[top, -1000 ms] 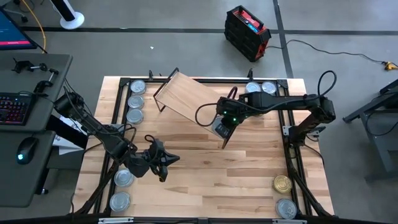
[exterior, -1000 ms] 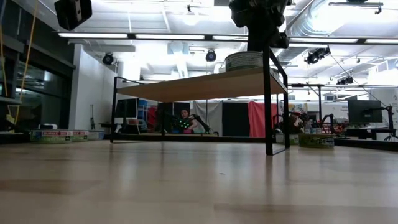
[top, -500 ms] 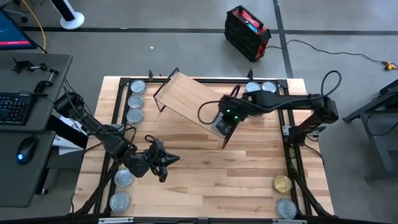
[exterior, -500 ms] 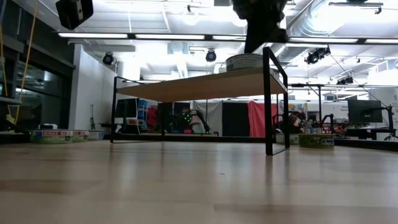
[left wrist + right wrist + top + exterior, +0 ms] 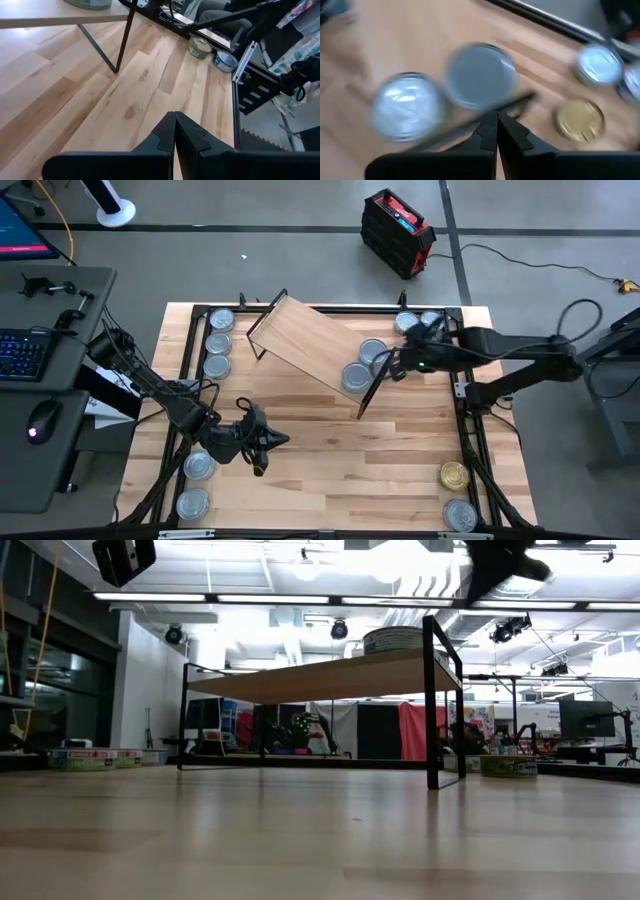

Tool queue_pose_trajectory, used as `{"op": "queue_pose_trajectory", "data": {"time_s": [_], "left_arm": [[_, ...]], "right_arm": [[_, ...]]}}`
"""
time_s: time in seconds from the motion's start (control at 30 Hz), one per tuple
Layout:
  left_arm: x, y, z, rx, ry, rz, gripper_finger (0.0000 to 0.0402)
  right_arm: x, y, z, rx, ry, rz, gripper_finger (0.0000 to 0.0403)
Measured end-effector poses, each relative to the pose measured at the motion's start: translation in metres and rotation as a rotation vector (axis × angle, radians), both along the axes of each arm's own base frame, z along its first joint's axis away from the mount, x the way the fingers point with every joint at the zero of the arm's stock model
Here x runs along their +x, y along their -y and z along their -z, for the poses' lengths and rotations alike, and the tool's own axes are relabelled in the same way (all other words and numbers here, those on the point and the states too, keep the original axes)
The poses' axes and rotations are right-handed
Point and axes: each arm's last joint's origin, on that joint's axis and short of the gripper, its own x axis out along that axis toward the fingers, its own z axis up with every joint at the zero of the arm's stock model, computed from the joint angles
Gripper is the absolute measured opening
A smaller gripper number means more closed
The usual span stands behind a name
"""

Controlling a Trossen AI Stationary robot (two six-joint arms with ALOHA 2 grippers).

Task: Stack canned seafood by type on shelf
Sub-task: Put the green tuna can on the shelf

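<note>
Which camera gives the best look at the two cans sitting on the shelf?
The high view: both cans show whole from above at the shelf's right end. The right wrist view shows them blurred. The low view shows only one can's side, and the left wrist view just a sliver of one can.

A grey concrete floor (image 5: 300, 260) surrounds the table, with a black-and-red case (image 5: 397, 232) and a desk (image 5: 45, 380) nearby.

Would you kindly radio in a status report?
Left gripper shut, empty, waiting over table. Right gripper shut, empty, beside shelf. Two cans on shelf end. Nothing in the way.
</note>
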Motion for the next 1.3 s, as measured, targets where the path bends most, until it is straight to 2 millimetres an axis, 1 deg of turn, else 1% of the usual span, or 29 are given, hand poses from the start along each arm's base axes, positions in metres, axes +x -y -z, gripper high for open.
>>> {"op": "queue_pose_trajectory", "data": {"time_s": [0.1, 0.2, 0.3, 0.43, 0.57, 0.77, 0.9, 1.1, 1.3], "left_arm": [[0.0, 0.0, 0.0, 0.013, 0.001, 0.007, 0.0001], [0.0, 0.001, 0.0, 0.011, -0.006, 0.029, 0.0001], [0.001, 0.001, -0.002, -0.004, 0.01, 0.033, 0.0001], [0.002, 0.002, -0.005, -0.029, 0.041, 0.031, 0.0001], [0.004, 0.004, -0.008, -0.056, 0.078, 0.031, 0.0001], [0.005, 0.004, -0.01, -0.084, 0.102, 0.018, 0.0001], [0.005, 0.004, -0.011, -0.116, 0.106, 0.0, 0.0001], [0.006, 0.003, -0.011, -0.145, 0.108, -0.016, 0.0001], [0.006, 0.003, -0.011, -0.156, 0.109, -0.023, 0.0001]], "right_arm": [[-0.028, 0.013, 0.026, 0.052, 0.018, 0.177, 0.0], [-0.047, 0.028, 0.051, 0.085, 0.054, 0.33, 0.0], [-0.054, 0.046, 0.077, 0.12, 0.093, 0.434, 0.0], [-0.059, 0.068, 0.116, 0.168, 0.111, 0.527, 0.0], [-0.065, 0.081, 0.146, 0.214, 0.157, 0.576, 0.0], [-0.079, 0.087, 0.173, 0.231, 0.133, 0.652, 0.0], [-0.082, 0.089, 0.186, 0.267, 0.161, 0.62, 0.0], [-0.083, 0.089, 0.192, 0.252, 0.167, 0.59, 0.0], [-0.092, 0.079, 0.197, 0.312, -0.001, 0.483, 0.0]]}}
